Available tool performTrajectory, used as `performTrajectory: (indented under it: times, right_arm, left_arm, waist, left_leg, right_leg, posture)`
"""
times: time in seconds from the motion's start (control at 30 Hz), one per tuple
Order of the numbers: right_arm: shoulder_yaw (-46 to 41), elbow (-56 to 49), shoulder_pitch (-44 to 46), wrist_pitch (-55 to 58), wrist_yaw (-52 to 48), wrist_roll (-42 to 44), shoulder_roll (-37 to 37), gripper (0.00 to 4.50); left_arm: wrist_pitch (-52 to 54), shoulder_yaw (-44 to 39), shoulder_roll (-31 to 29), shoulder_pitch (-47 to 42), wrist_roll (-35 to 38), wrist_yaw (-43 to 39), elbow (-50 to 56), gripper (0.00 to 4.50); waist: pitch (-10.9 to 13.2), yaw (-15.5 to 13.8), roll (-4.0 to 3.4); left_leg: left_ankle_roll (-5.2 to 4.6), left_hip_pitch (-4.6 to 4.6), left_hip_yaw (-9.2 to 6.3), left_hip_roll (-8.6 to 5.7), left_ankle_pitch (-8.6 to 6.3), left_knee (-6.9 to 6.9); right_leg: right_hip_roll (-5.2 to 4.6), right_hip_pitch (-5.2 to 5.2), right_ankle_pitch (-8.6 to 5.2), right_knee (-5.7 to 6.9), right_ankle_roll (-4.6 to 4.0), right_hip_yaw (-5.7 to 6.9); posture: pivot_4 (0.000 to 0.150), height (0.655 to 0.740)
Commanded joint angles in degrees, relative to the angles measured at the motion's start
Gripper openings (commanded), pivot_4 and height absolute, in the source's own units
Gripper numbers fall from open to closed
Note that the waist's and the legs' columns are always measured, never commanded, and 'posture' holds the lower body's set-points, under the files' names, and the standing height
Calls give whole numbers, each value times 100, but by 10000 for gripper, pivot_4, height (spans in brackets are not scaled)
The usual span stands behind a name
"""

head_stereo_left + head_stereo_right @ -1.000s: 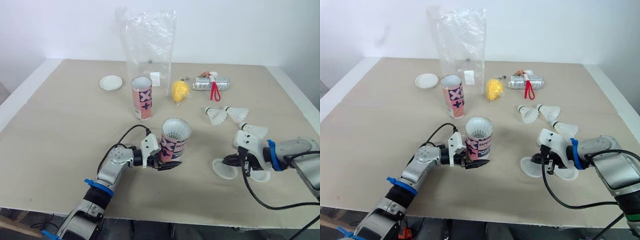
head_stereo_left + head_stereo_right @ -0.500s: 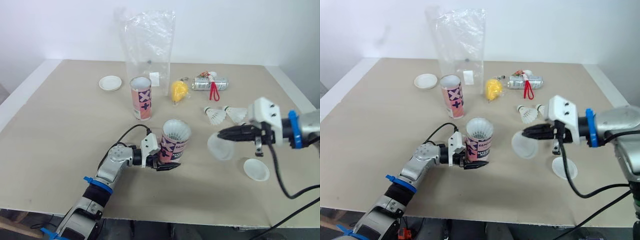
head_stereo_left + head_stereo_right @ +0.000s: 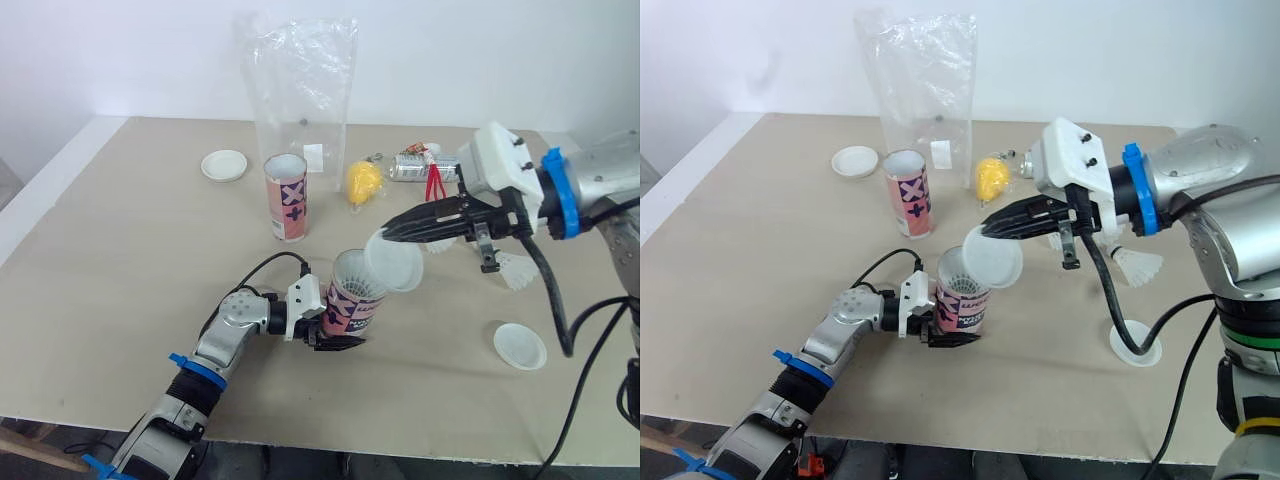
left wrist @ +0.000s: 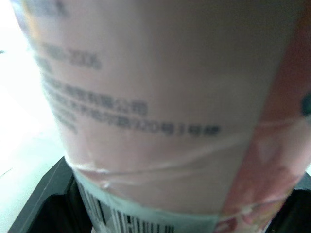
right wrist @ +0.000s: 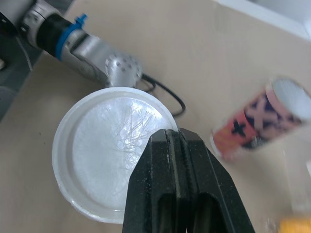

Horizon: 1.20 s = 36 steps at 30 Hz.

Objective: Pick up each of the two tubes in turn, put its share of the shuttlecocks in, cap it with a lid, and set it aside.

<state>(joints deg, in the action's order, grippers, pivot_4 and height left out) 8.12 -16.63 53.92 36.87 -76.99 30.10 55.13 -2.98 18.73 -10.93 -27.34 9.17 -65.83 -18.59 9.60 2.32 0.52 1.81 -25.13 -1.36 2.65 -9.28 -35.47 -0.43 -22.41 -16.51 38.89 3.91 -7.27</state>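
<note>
at the near edge, about 6 o'clock on the tabletop (image 3: 130,250), the left hand (image 3: 335,332) is clamped on the base of a tube (image 3: 352,303) tilted toward 2 o'clock, with white feathers showing inside. the right hand (image 3: 384,234) pinches a lid (image 3: 393,264) by its rim at the tube's mouth, not yet seated. a spare lid (image 3: 520,346) lies at 4 o'clock and a loose shuttlecock (image 3: 518,271) at 3. farther off, the second tube (image 3: 286,196) stands open, with another lid (image 3: 224,165) at 11. the first tube looks filled but uncapped, and the second is all still to do. a second ago the right hand was low at 4 o'clock, gripping this lid, and it has since risen and crossed over.
</note>
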Motion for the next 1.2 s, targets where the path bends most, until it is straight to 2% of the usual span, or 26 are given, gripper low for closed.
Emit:
performTrajectory:
  times: [0.03,0.43,1.1,1.2]
  right_arm:
    - [207,131,198,-209,-137,-202,-180,1248]
    - [623,732,243,-894,-437,-892,-579,1248]
    - [691,840,295,-1132,-668,-1286,-745,1248]
    - [682,863,291,-1148,-699,-1306,-748,10164]
  left_arm:
    - [111,297,20,163,-182,-66,-237,37125]
    - [174,249,14,190,-167,20,-180,37125]
    - [319,208,18,177,-137,93,-129,37125]
    - [353,199,20,181,-126,104,-112,37125]
  waist:
    - [0,-1,0]
    - [0,1,0]
    - [0,0,0]
    - [0,0,0]
  left_leg:
    - [0,0,0,0,0,-1]
    - [0,1,-2,0,0,-4]
    - [0,2,-6,-1,1,-5]
    - [0,2,-7,-1,1,-6]
  right_leg:
    - [0,1,0,0,0,0]
    - [0,4,-1,1,5,3]
    - [1,6,-1,2,6,6]
    - [1,6,0,2,6,6]
  posture:
    - [1500,7400]
    - [1500,7400]
    - [1500,7400]
    - [1500,7400]
